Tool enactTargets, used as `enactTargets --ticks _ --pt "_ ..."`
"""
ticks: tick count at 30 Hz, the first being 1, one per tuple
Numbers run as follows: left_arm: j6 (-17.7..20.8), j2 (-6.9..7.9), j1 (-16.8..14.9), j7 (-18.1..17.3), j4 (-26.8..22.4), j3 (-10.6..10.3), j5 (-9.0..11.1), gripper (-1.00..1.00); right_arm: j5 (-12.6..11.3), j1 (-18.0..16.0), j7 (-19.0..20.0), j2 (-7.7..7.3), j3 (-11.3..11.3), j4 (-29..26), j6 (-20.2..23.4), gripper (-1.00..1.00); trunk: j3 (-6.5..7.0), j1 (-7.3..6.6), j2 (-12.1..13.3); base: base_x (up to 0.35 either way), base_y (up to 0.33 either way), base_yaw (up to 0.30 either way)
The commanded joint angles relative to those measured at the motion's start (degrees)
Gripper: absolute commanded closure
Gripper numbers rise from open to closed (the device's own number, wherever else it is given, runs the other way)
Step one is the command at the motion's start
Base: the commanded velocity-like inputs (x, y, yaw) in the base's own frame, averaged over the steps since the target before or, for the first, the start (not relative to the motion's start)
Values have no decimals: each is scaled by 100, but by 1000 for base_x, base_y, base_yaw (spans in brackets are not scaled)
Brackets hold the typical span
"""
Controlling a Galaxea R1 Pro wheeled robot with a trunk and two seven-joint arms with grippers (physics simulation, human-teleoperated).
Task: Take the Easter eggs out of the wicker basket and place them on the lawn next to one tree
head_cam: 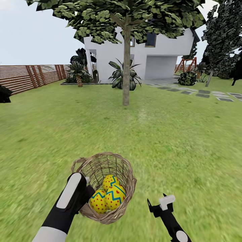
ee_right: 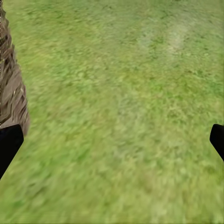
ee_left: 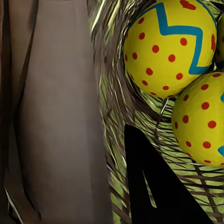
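Three eggs [head_cam: 109,196] clustered in the basket [head_cam: 111,168], touching one another, at 6 o'clock in the head view, low and slightly left of centre. Yellow shells with red dots and blue zigzag bands; two of them [ee_left: 170,46] close up in the left wrist view against the woven inner wall [ee_left: 116,93]. Basket tilted, mouth turned toward the camera, loop handle [head_cam: 78,162] at its 10 o'clock.

Left tool [head_cam: 88,191] at the basket's 8 o'clock rim, one finger [ee_left: 158,186] inside the weave, one outside, clamped on the wall. Basket appears raised off the lawn [head_cam: 168,134], though contact with the grass cannot be told for sure.

Right tool [head_cam: 160,203] at the basket's 3 o'clock, just beside it and not touching, fingers spread apart with nothing but grass between the tips [ee_right: 9,144]; a strip of wicker [ee_right: 11,93] at one edge of the right wrist view.

Tree [head_cam: 126,67] at 12 o'clock, well apart from the basket, straight bare trunk, broad leafy crown. Beyond it a white house [head_cam: 161,57] and spiky palms [head_cam: 118,75]. Slat fence [head_cam: 30,77] at 10 o'clock. Stone path [head_cam: 201,92] and red playset [head_cam: 186,64] at 2 o'clock, a dark tree [head_cam: 222,40] beside them.
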Motion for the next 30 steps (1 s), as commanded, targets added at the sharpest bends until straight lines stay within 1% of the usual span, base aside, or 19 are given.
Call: enactTargets --ticks 1,7,14,30 --pt "30 0 0 -19 -1 -1 2 100 -1 0 -1 0 2 0 0 -100 0 0 -1 300 0 0" --pt "25 0 -2 -19 -1 -2 2 100 -26 0 4 0 4 0 8 -100 0 0 -1 300 0 0" --pt "27 -6 -2 -19 -1 -8 2 100 -22 0 4 0 14 0 9 -100 22 0 -1 300 0 -161" --pt "8 24 -2 42 8 -9 -8 100 24 0 4 0 -1 0 -7 -100 23 0 -1 307 0 -2"
